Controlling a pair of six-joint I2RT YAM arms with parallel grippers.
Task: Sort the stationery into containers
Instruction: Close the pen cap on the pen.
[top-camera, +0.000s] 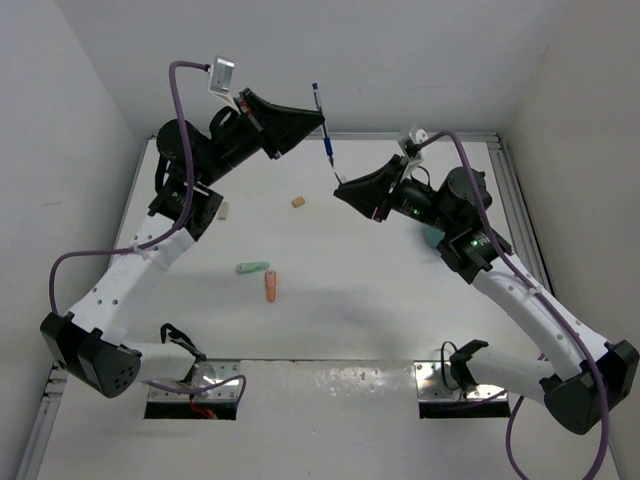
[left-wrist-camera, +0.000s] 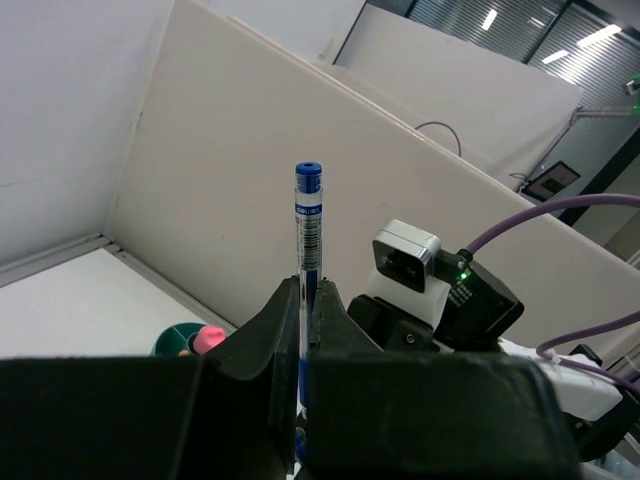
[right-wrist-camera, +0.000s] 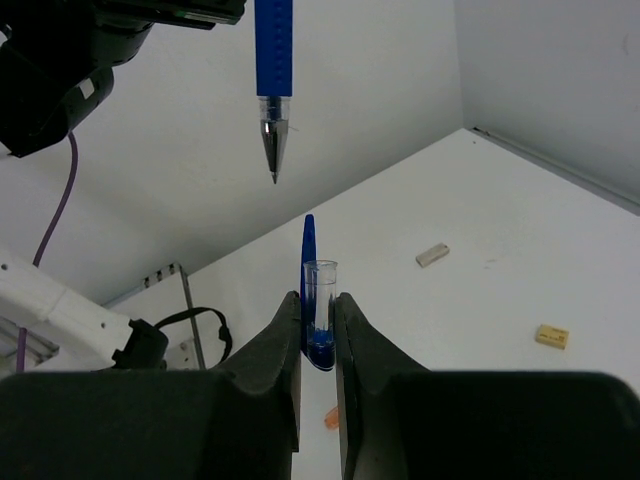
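Observation:
My left gripper (top-camera: 320, 123) is shut on a dark-blue pen (top-camera: 323, 130) and holds it in the air above the back of the table, tip pointing down. In the left wrist view the pen (left-wrist-camera: 308, 225) stands up between the closed fingers (left-wrist-camera: 283, 310). My right gripper (top-camera: 341, 186) sits just below the pen's tip, shut on the pen's clear cap with a blue clip (right-wrist-camera: 320, 300). From the right wrist, the pen tip (right-wrist-camera: 273, 130) hangs above the cap, apart from it. The teal cup (left-wrist-camera: 172, 341) holds a pink-red marker (left-wrist-camera: 208, 340); in the top view the cup (top-camera: 432, 238) is mostly hidden behind the right arm.
On the table lie a mint-green stub (top-camera: 252, 268), an orange stub (top-camera: 271, 287), a small tan piece (top-camera: 298, 201) and a pale eraser-like block (top-camera: 223, 211). White walls close in the back and both sides. The right wrist camera (left-wrist-camera: 405, 255) is near the left gripper.

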